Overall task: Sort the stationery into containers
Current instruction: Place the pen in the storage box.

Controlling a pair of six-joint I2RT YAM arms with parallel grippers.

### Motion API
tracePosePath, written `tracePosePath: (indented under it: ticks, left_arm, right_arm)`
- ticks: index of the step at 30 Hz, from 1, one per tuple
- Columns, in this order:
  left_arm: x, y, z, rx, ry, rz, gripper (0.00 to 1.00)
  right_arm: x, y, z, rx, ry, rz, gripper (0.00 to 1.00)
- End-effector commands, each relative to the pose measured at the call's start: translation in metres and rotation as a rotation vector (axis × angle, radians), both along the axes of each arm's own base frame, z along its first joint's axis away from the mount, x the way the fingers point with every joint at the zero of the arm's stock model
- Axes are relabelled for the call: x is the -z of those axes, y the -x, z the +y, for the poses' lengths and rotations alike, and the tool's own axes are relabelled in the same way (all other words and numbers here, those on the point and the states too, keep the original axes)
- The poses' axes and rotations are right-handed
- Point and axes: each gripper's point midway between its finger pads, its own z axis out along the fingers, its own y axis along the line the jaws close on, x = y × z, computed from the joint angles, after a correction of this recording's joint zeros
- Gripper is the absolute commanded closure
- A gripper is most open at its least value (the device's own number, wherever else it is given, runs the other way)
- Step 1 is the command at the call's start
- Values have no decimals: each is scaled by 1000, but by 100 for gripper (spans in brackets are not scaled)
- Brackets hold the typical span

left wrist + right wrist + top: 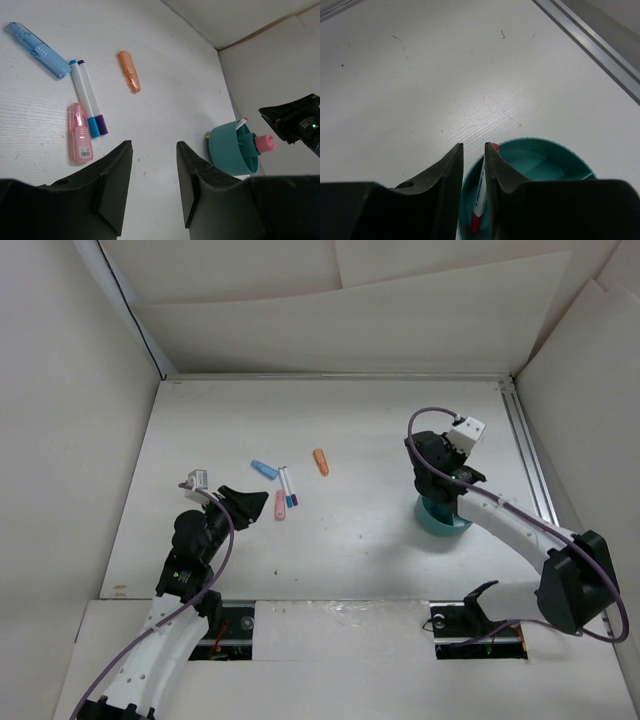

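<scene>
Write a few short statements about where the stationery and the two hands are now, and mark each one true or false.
1. The left hand is open and holds nothing. True.
2. The orange piece lies inside the teal cup. False: it lies on the table, apart from the cup.
3. Two pens lie side by side on the table. True.
4. The teal cup is empty. False: a white-and-red pen stands in it.
5. The right hand is above the two pens. False: it is above the teal cup.
</scene>
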Motion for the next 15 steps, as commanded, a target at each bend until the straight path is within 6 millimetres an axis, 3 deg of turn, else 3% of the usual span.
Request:
tracePosePath:
  ticks: [1, 4, 7, 10, 12, 13, 14, 15]
  left_arm:
    - [-5, 1, -3, 18, 6, -27, 63]
    - [-3, 2, -3, 18, 4, -18, 63]
    - [-7, 1, -3, 20, -2, -30, 63]
    - [-5, 1, -1, 11, -6, -22, 63]
    - [-3, -1, 0, 2, -9, -13, 63]
    - [-3, -1, 0, 2, -9, -13, 63]
    - [-3, -1, 0, 2, -9, -13, 63]
    - [0, 0, 0, 2, -12, -3, 63]
  right_arm:
    - [-24, 0, -2, 11, -7, -62, 71]
    - [-31, 1, 2, -10, -34, -71, 68]
    - [-43, 3, 28, -154, -37, -68, 64]
    - [-50, -7, 99, -519, -162, -77, 64]
    - [-44, -6, 153, -756, -285, -44, 80]
    - [-40, -9, 168, -819, -306, -31, 89]
    - [-22, -14, 187, -863, -318, 15, 100]
    - [-15, -12, 209, -915, -325, 37, 100]
